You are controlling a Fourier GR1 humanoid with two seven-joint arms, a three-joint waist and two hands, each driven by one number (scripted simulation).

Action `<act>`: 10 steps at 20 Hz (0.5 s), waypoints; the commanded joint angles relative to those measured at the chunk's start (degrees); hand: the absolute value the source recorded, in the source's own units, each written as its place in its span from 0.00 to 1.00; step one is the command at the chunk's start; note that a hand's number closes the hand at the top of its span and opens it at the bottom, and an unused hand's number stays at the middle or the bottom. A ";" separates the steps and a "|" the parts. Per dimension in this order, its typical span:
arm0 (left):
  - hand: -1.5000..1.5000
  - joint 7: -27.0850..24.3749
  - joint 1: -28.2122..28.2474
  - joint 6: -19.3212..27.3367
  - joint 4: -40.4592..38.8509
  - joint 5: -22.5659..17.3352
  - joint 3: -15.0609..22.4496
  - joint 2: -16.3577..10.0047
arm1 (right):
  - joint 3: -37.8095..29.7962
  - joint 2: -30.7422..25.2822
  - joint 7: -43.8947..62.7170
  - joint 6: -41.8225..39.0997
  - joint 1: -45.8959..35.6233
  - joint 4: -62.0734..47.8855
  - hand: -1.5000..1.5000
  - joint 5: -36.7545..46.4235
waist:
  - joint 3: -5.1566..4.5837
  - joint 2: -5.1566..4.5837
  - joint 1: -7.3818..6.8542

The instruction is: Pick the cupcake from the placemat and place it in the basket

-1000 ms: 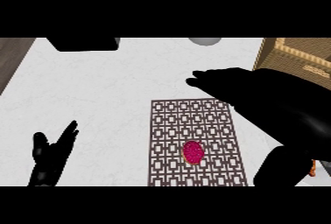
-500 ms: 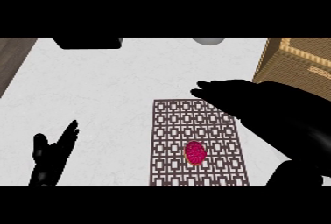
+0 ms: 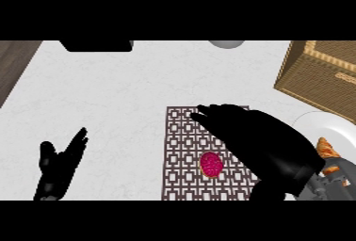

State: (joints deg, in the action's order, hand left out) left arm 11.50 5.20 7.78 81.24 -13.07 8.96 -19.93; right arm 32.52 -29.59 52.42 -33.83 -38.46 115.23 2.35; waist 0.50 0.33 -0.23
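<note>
A pink cupcake sits on the brown patterned placemat in the lower middle of the head view. My right hand hovers just right of and above the cupcake, fingers extended and relaxed toward the upper left, not touching it. The woven basket stands at the upper right. My left hand rests open at the lower left, fingers up.
A white plate with an orange pastry lies at the right edge beside the placemat. A dark object and a grey round object sit at the counter's far edge.
My right hand has drawn down and in toward the cupcake, uncovering the plate at the right. The left hand has not moved.
</note>
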 commanded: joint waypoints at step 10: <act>0.50 2.38 2.30 1.27 -0.13 3.39 1.20 3.57 | 6.34 4.49 -11.88 3.30 12.52 -7.42 0.00 20.92 | -0.48 -0.37 0.00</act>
State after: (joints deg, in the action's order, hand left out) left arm 12.48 6.01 7.78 82.61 -11.43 8.45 -18.72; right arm 38.46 -26.26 44.94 -32.15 -28.74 110.48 18.43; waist 0.45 0.27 -0.20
